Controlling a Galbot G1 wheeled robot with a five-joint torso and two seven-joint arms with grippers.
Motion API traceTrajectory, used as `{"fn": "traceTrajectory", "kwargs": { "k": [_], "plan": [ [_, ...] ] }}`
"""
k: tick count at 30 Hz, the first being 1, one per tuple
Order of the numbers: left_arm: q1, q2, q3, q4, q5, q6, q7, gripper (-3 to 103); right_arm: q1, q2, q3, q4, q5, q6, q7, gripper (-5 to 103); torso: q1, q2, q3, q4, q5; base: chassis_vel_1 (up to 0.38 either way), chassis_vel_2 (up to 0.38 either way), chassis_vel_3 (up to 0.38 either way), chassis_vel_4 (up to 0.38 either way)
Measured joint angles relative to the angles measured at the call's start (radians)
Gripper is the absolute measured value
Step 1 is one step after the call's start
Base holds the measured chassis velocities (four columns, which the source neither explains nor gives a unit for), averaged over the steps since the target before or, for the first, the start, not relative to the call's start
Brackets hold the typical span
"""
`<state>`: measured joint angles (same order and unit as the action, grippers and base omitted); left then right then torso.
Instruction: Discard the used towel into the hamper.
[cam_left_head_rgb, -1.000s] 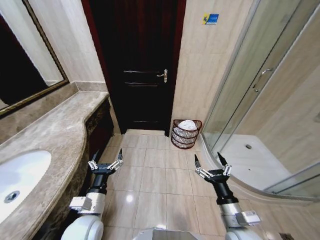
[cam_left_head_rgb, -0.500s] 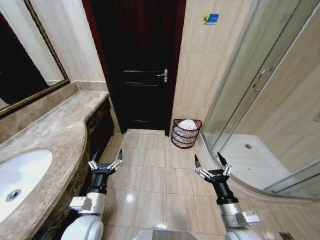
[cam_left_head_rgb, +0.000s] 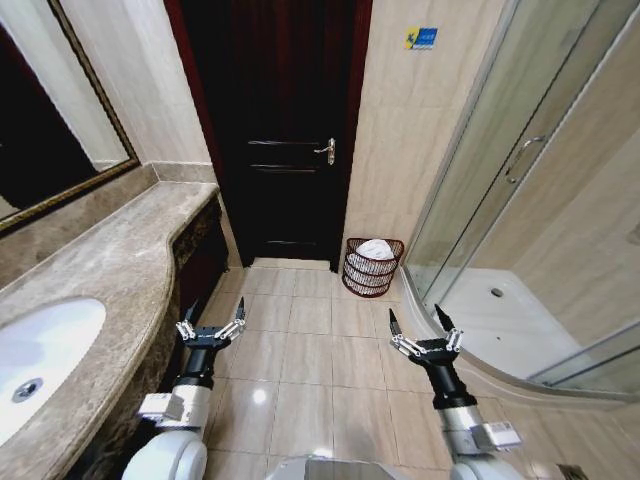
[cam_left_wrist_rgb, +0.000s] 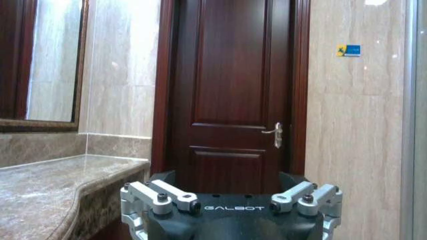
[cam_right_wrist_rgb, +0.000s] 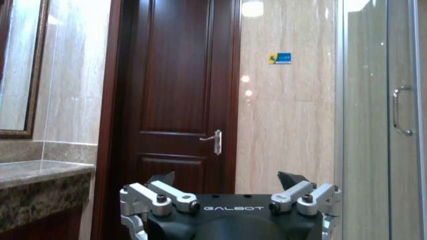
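Bathroom floor tiles run ahead to the hamper (cam_left_head_rgb: 373, 267), towel (cam_left_head_rgb: 375, 249) already inside, nearer the wide-open, empty right tool (cam_left_head_rgb: 421, 326) than the equally splayed left tool (cam_left_head_rgb: 211, 318).

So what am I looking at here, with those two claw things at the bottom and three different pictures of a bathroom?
It is a wheeled robot with two arms. The wide picture comes from a camera on its head, looking down at the floor. The claws are its grasping tools: the left tool near the marble counter, the right tool near the shower enclosure. Both are open and hold nothing. The other two pictures come from cameras on each wrist, looking over the tool at the dark door. By the wall between door and shower stands the hamper, a red-brown wire basket, with a white towel already lying in it. A sink is set in the counter.
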<state>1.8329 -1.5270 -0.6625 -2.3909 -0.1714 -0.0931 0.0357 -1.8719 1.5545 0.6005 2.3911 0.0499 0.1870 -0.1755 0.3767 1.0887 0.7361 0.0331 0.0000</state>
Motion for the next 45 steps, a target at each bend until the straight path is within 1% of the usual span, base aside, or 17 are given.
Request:
{"fn": "traceTrajectory", "kwargs": {
  "k": [45],
  "plan": [
    [0.0, 0.0, 0.0, 0.0, 0.0, 0.0, 0.0, 100, 0.0, 0.0, 0.0, 0.0, 0.0, 0.0, 0.0, 100, 0.0, 0.0, 0.0, 0.0, 0.0, 0.0, 0.0, 0.0, 0.0]
  ]
}}
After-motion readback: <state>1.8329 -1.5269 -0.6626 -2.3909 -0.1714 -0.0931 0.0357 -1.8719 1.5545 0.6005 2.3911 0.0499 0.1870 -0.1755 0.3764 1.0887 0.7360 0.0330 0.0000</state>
